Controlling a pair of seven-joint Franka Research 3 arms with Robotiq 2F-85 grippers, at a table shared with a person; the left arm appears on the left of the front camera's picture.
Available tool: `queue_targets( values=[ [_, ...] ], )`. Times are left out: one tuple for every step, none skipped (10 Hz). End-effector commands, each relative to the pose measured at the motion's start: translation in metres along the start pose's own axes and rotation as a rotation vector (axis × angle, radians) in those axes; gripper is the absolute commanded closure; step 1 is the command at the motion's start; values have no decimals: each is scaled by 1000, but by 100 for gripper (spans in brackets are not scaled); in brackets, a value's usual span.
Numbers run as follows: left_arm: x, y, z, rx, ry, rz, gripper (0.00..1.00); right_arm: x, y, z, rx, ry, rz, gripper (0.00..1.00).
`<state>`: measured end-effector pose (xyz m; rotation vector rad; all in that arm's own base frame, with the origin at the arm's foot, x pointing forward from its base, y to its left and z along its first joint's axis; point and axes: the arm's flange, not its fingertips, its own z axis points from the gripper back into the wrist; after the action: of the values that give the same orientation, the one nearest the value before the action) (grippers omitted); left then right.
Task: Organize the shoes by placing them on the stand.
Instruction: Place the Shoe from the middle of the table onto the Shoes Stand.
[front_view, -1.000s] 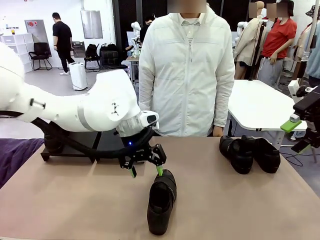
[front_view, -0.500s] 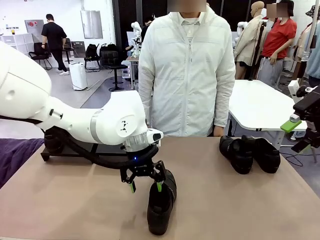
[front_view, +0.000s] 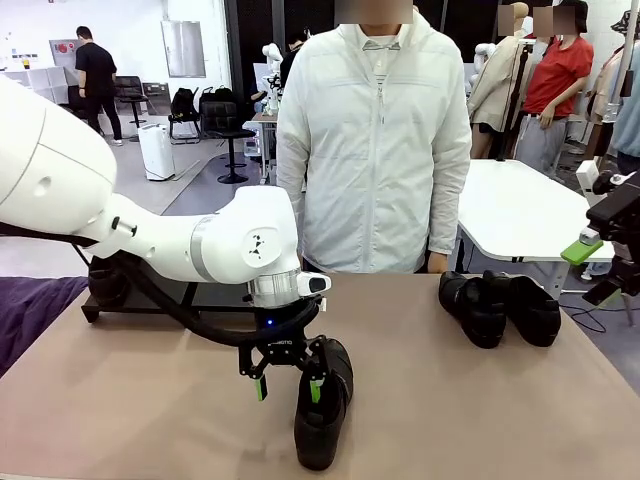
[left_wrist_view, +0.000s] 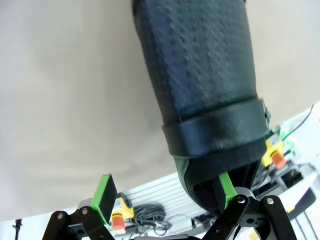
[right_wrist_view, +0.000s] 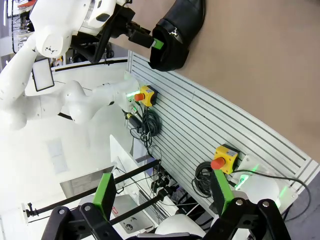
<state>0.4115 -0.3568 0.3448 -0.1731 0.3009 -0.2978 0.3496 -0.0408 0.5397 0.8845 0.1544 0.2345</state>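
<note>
- I see a tan table spanning my front view.
- A person in a white jacket stands at its far edge, facing my camera.
- A purple cloth sits at the left edge.
- A white table stands behind, on the right.
- My right wrist view gives me a slatted panel carrying a yellow stop button (red cap) and coiled cables.

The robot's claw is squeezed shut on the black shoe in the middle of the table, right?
Not quite. The left gripper is at the shoe, but open: the left wrist view shows one green pad in the shoe's opening, the other well clear of it.
</note>
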Motion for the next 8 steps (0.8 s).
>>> queue_targets(
  values=[
    [0,4,-1,-3,25,-11,0,-1,0,4,-15,11,13,0],
    [2,5,-2,-11,16,-3,0,-1,0,4,-15,11,13,0],
    [4,5,-2,-12,4,3,0,-1,0,4,-15,11,13,0],
    [7,4,-2,-34,-39,2,32,-1,0,4,-15,11,13,0],
    [8,3,-1,-40,-60,2,91,-1,0,4,-15,11,13,0],
    [8,2,-1,-35,-70,3,100,-1,0,4,-15,11,13,0],
    [8,1,-2,-39,-71,-4,100,-1,0,4,-15,11,13,0],
    [9,0,-4,-34,-77,-3,100,-1,0,4,-15,11,13,0]
  ],
)
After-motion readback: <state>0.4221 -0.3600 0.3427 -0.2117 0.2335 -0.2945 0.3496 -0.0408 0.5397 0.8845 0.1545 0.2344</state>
